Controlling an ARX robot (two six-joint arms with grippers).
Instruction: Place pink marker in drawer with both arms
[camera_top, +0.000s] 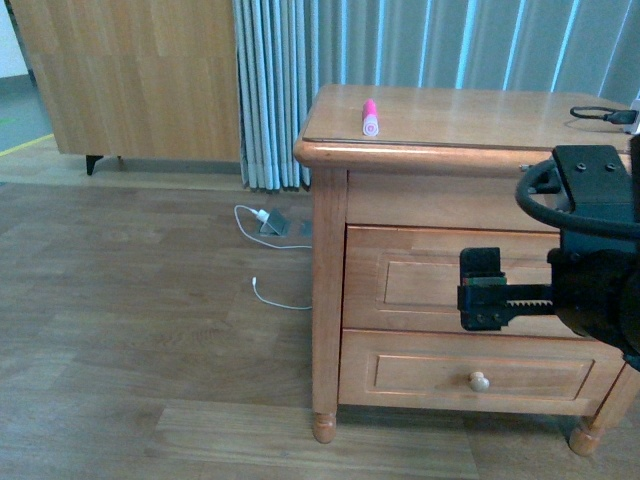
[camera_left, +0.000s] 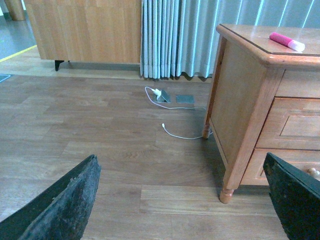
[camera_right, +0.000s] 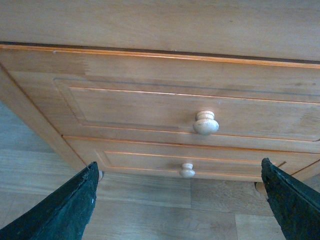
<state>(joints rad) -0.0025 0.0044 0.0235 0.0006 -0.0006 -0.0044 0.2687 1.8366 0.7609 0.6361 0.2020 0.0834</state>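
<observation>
On the dresser (camera_top: 328, 260) top, near the front edge, lies the pink marker (camera_top: 370, 118), pale end toward the robot. Beneath it the drawer (camera_top: 400, 275) sits shut, its inside hidden (the shallower drawer (camera_top: 430, 375) below is closed too). The right tool (camera_top: 482, 290) hangs just before the drawer front, jaws spread wide, gripping nothing, facing the round knob (camera_right: 206, 122). The left tool (camera_left: 180, 159) gapes empty above the floor (camera_top: 150, 330), beside the dresser's left corner.
</observation>
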